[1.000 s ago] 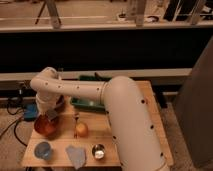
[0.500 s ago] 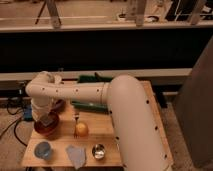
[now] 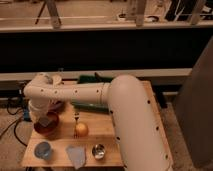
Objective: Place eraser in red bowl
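The red bowl (image 3: 46,129) sits on the wooden table (image 3: 112,132) at its left side. My white arm reaches across the table from the right. Its gripper (image 3: 42,118) hangs directly over the bowl, its tip at the bowl's mouth. A small pale grey block (image 3: 45,121), which looks like the eraser, shows at the gripper's tip inside the bowl's rim. I cannot tell whether it is held or lying in the bowl.
An orange fruit (image 3: 81,130) lies right of the bowl. A blue cup (image 3: 43,150), a grey-blue cloth (image 3: 76,156) and a small metal cup (image 3: 98,151) stand along the front edge. A green tray (image 3: 92,79) lies at the back. Cables hang left of the table.
The arm's end has swung left, still over the bowl. The things on the table have not moved.
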